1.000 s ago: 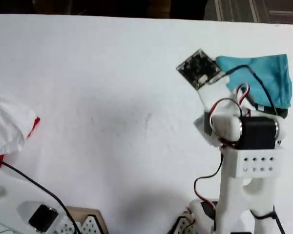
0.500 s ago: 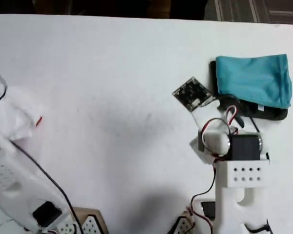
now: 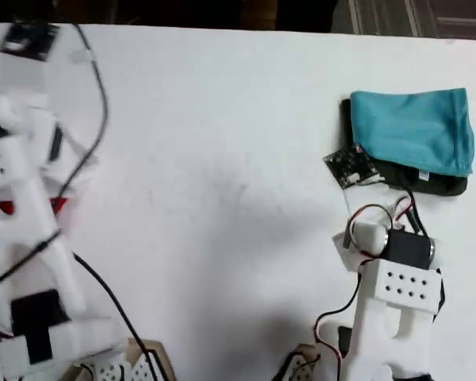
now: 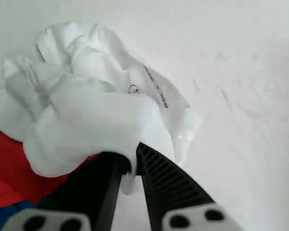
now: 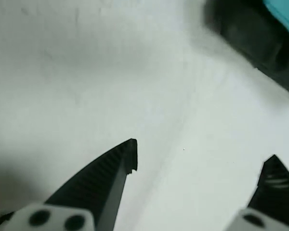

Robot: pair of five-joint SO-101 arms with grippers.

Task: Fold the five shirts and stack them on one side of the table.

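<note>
Currently, the left gripper (image 4: 132,166) is clamped narrowly on a fold of the crumpled white shirt (image 4: 96,110). This shirt lies on a red garment (image 4: 9,163), and a sliver of blue fabric (image 4: 5,214) shows beside the red. The left arm (image 3: 32,238) runs along the table's left side, with its black cable (image 3: 99,95) looping over the surface.

The right gripper (image 5: 202,154) is spread wide and holds nothing, above bare tabletop near the stack. The right arm (image 3: 397,294) stands at the near right.

Count: one stack of two folded shirts, the teal shirt (image 3: 412,127) on top of the black shirt (image 3: 428,181); three unfolded garments in the left pile.

The stack sits near the right edge of the table (image 3: 222,159), short of the far edge. A broad stretch of white tabletop lies between the two arms.
</note>
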